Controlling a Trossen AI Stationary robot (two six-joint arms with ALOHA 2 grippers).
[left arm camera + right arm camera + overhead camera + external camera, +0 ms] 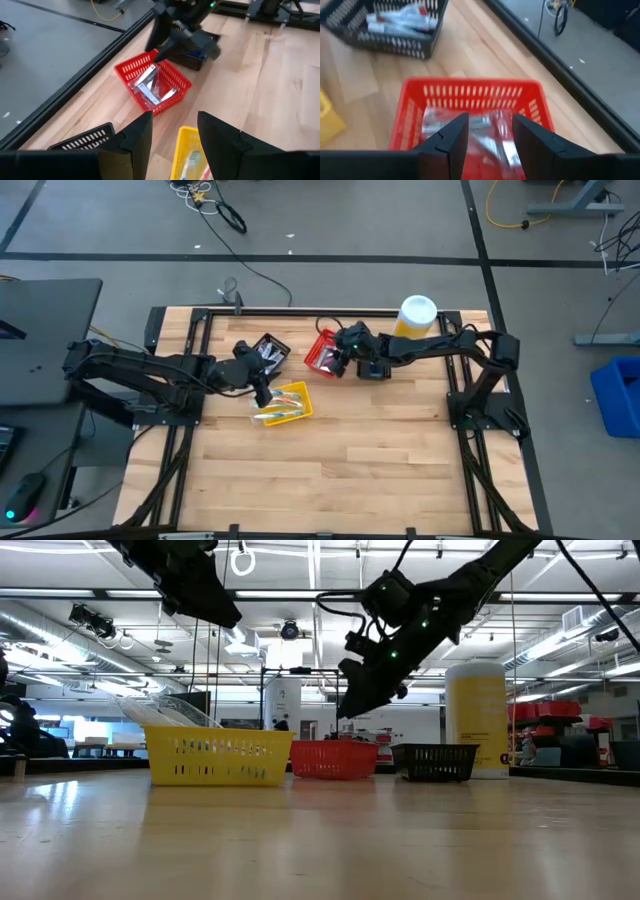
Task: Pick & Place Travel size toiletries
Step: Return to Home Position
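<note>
Yellow basket below L gripper, apart, empty; R gripper same over red basket

**Bright baskets on pale wood**

The desk is pale wood, its planks running from light to honey, with a black frame. The yellow basket, the red basket and the black basket are each one solid colour, with slotted mesh walls. The tubes in the black one are white with a red mark. The packets in the red one are silvery. The bottle is yellow with a white cap. The left hand and right hand are black. The floor is grey.
</note>
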